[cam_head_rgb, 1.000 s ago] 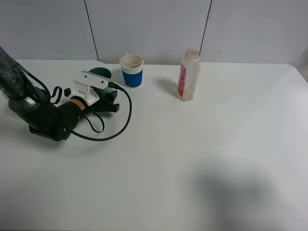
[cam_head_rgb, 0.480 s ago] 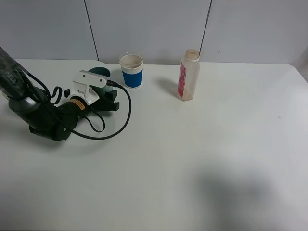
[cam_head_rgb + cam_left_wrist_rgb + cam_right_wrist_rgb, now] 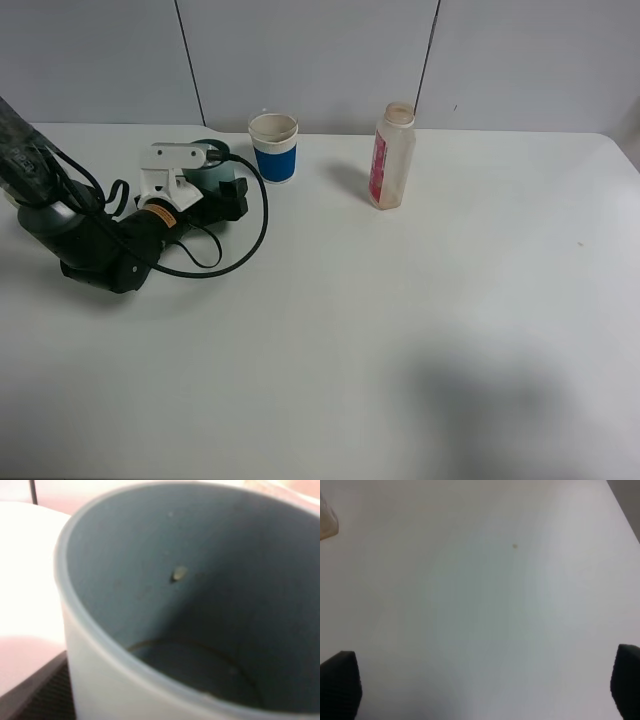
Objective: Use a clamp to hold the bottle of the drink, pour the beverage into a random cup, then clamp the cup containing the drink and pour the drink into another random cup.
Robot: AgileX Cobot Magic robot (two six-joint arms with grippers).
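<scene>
The teal cup [image 3: 213, 170] stands upright just beside the blue-banded paper cup [image 3: 273, 147], on its left, and looks nearly empty of drink, so the second pour appears done. The left gripper [image 3: 222, 192] sits around it; whether it grips I cannot tell. The bottle [image 3: 391, 157] stands well apart, right of the paper cup. The right gripper [image 3: 480, 690] hangs spread wide, empty.

Two cups stand on the white table [image 3: 400, 330]: one teal cup [image 3: 212, 172] and one white cup with a blue band [image 3: 273, 147], the teal one just left of the banded one. One clear bottle [image 3: 392, 156] with a pink-red label stands to the right of the banded cup. One arm [image 3: 90, 240] shows, left of the banded cup.
</scene>
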